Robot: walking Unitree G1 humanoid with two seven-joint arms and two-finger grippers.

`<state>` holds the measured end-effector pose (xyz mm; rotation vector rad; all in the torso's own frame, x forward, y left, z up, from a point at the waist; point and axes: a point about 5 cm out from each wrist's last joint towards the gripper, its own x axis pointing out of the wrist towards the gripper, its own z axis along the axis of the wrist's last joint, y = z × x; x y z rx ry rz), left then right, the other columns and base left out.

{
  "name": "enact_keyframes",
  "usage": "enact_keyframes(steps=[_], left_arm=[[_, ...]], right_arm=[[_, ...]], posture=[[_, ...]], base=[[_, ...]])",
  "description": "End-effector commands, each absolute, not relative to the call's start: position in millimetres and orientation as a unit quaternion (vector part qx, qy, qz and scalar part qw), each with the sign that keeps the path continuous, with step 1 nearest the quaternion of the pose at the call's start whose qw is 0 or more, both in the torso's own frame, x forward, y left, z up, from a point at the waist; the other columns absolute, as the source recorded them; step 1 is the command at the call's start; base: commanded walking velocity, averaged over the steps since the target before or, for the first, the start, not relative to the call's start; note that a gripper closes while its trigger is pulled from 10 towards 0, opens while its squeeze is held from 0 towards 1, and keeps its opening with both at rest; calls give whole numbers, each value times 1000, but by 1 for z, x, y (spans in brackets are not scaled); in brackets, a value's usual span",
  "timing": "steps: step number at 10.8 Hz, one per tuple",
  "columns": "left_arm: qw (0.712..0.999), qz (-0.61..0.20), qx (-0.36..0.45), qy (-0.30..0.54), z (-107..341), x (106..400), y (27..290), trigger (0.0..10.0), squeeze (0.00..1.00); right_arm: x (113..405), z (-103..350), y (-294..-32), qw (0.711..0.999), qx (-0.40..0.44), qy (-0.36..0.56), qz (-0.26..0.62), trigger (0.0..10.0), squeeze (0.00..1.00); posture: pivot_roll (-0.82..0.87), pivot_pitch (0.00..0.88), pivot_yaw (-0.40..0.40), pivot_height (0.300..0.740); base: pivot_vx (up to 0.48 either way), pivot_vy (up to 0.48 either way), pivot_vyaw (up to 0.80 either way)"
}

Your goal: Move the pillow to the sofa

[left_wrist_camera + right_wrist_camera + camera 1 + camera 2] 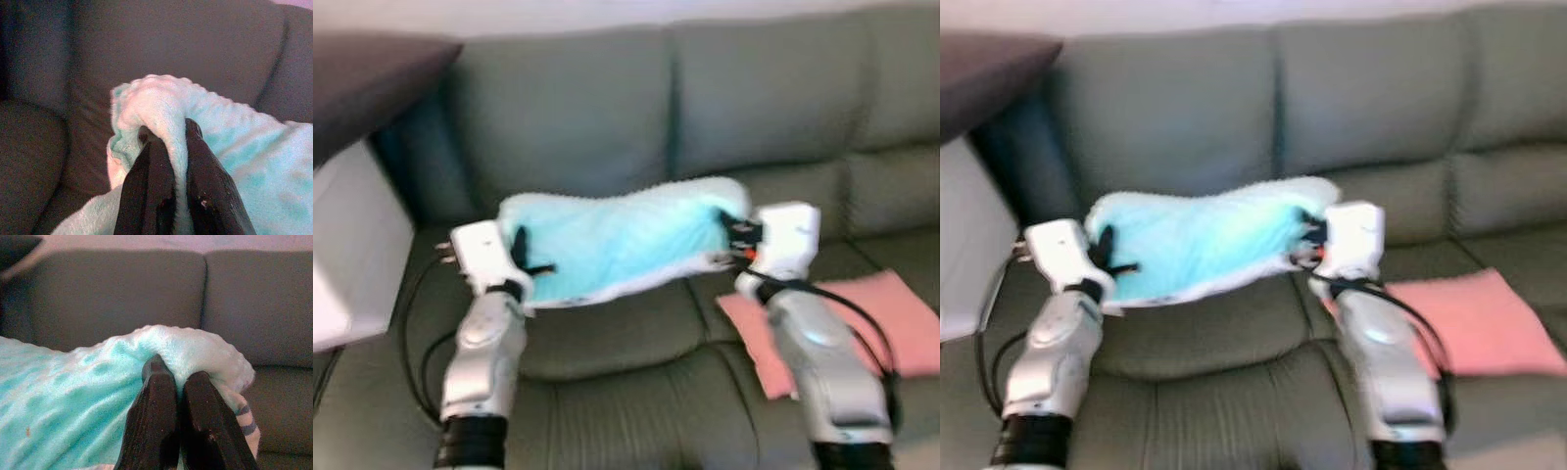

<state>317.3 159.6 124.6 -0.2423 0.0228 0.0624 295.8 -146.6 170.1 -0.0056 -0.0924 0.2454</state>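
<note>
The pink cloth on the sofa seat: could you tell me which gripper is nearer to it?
Right. The right gripper, clamping the pillow, hangs just above the pink cloth; the left gripper holds the pillow's far end.

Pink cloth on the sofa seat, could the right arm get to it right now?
Probably not yet: the right gripper is shut on the pillow. The pink cloth lies just beside that arm, nothing between.

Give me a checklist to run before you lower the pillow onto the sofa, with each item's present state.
1. Left gripper shut on the pillow's edge: ok.
2. Right gripper shut on the opposite edge: ok.
3. Pillow held up between both arms, over the sofa seat: ok.
4. Seat cushion right under the pillow bare: ok.
5. Pink cloth lies to the robot's right, apart from the drop spot: ok.
6. Gap between pillow and seat: present.
</note>
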Motion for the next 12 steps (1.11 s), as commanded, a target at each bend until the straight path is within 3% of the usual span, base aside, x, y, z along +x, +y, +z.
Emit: enact_keyframes(steps=[1, 3, 11, 12], left_arm=[[993, 58, -106, 10, 123, 315, 173, 10000, 0], [993, 60, -102, 10, 124, 316, 174, 10000, 0], [995, 37, -94, 2, 126, 315, 170, 10000, 0], [995, 29, -91, 35, 115, 317, 166, 10000, 0]], right_arm=[[295, 180, -136, 987, 1, -73, 141, 10000, 0], [295, 180, -137, 987, 4, -73, 141, 10000, 0], [295, 180, -137, 988, 8, -72, 138, 10000, 0], [294, 175, -137, 988, 10, -62, 140, 10000, 0]], posture=[[-200, 0, 33, 740], [-199, 0, 33, 740], [-198, 0, 37, 740], [-184, 0, 34, 740]], base=[[0, 0, 775], [0, 0, 556], [0, 0, 0], [0, 0, 0]])
